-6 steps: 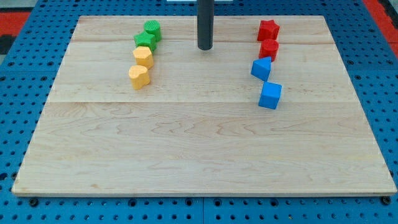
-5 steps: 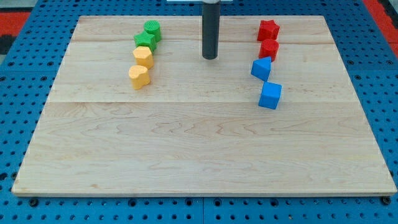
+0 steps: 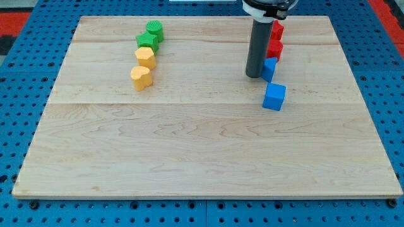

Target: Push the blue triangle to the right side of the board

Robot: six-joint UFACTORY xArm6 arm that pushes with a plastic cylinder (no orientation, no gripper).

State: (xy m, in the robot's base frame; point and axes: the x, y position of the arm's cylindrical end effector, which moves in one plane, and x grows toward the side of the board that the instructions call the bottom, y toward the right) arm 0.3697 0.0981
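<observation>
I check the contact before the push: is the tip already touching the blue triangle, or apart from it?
Touching, it seems: my tip stands directly at the blue triangle on its left side, with no gap visible.

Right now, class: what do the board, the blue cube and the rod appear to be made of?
Board: light wood, matte, with visible grain and plank seams. Blue cube: probably plastic, with uniform saturated colour and crisp edges. Rod: dark, smooth, faintly glossy, either metal or plastic; my tip stands just left of the blue triangle.

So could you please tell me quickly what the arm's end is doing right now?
No claw: my tip rests against the left side of the blue triangle, holding nothing.
</observation>
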